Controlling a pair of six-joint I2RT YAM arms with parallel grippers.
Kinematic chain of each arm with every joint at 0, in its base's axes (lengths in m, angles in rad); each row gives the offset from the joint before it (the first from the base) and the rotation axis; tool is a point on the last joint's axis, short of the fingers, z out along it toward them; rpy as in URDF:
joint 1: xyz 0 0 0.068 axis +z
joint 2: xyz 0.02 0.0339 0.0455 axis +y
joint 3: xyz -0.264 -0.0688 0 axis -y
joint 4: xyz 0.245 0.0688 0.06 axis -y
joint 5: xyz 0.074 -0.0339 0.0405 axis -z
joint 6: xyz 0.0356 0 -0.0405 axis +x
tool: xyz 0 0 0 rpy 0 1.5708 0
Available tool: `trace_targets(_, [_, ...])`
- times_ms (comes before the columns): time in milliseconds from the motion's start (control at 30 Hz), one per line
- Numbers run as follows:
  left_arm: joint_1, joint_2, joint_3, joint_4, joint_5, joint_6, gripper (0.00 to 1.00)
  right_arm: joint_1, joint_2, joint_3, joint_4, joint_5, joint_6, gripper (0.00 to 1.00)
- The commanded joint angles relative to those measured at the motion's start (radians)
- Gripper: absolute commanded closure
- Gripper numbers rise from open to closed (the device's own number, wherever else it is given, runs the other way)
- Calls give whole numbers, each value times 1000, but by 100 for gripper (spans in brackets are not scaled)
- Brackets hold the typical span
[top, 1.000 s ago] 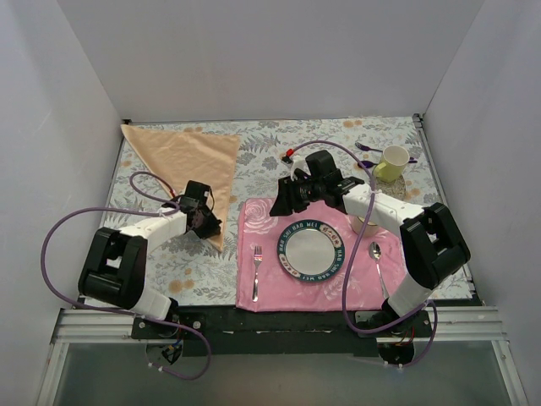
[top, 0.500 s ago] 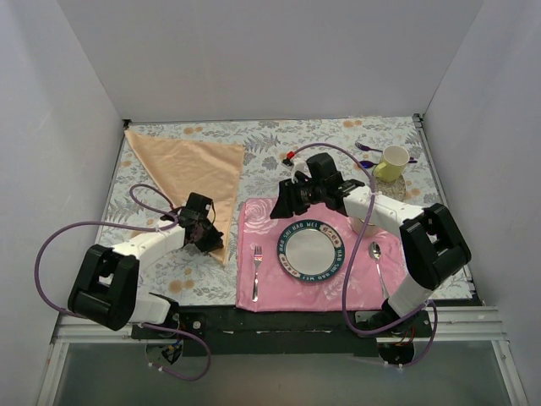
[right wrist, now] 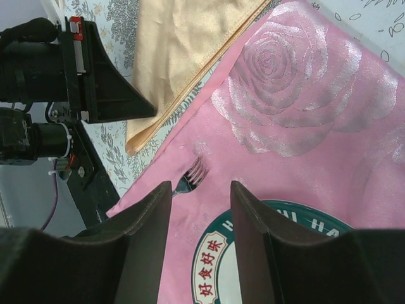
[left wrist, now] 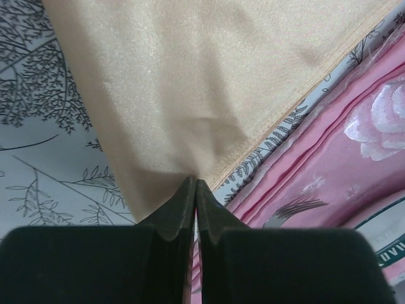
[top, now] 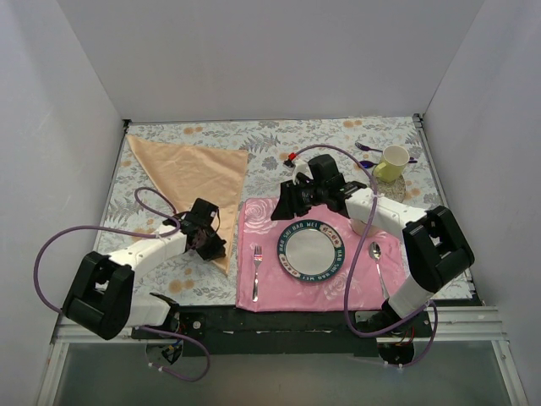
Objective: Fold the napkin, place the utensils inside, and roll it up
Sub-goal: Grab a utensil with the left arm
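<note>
The peach-gold napkin (top: 190, 169) lies as a folded triangle on the floral tablecloth, its point toward the near edge. It also fills the left wrist view (left wrist: 190, 82). My left gripper (top: 209, 243) (left wrist: 195, 182) is shut on the napkin's edge near that point, close to the pink mat (top: 264, 224). My right gripper (top: 284, 208) (right wrist: 199, 187) is open and empty, hovering over the mat's far left part. A slim four-tined fork (top: 256, 269) (right wrist: 192, 175) lies on the mat left of the plate (top: 310, 250). A spoon (top: 377, 260) lies to the plate's right.
A yellow cup (top: 392, 162) and purple spoons (top: 366, 149) stand at the back right. White walls close in the table on three sides. The left gripper's tip (right wrist: 152, 113) shows in the right wrist view, beside the napkin (right wrist: 177, 38).
My left gripper has moved toward the near edge and a little right, dragging the napkin with it; the napkin's far corners have shifted the same way. The right gripper has barely moved.
</note>
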Motion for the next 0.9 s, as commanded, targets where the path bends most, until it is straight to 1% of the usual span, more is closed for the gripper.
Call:
trace_targets(0, [-7,-75,102,-89,-108,54,96,1,-23,14,36,-21,-16,48])
trace_targets(33, [-7,-86,154,-92,-127,74,77,15,-17,21,36,-22,-19,47])
trace_targets(67, [-5,-86,187,-98,-169,102,70,27,-3,42,36,-24,-27,43])
trace_targets(133, [15,-80,260,-71,-187,145,50,76,54,83,10,-12,-56,40])
trace_targets(167, [31,-72,282,-57,-187,172,48,98,77,135,0,-12,-65,37])
trace_targets(200, [77,-60,300,-44,-179,213,48,119,126,161,-4,-15,-73,37])
trace_targets(233, [161,-35,331,-15,-159,226,51,169,178,221,-9,-15,-69,36])
trace_targets(267, [214,-23,334,14,-79,246,55,197,207,252,-9,-30,-67,36])
trace_targets(300, [267,-12,328,96,-34,249,58,245,239,283,-9,-42,-59,36])
trace_targets(333, [365,12,309,153,11,252,65,266,272,318,-9,-48,-52,38])
trace_targets(367, [416,32,302,198,130,235,68,283,340,379,-12,-68,-44,42])
trace_targets(400, [448,60,304,264,172,216,72,314,374,410,-13,-87,-38,47])
trace_targets(433, [549,113,316,301,216,205,82,328,431,435,-26,-117,-36,62])
trace_targets(467, [577,147,327,330,238,199,86,337,456,474,-32,-133,-39,69])
trace_targets(533, [617,202,357,404,243,206,89,358,488,491,-33,-139,-47,77])
trace_targets(567, [660,268,394,416,241,214,95,362,511,498,-39,-144,-49,78])
trace_targets(633, [712,333,428,457,246,226,98,369,540,513,-41,-159,-50,82])
trace_targets(700, [752,419,452,514,287,212,99,378,557,527,-55,-174,-55,83])
trace_targets(733, [781,448,463,532,331,200,99,383,569,531,-61,-176,-64,83])
trace_targets(767, [791,507,506,536,329,203,100,389,576,531,-69,-170,-66,83])
trace_targets(867, [809,586,578,511,293,225,100,394,591,531,-81,-168,-62,85])
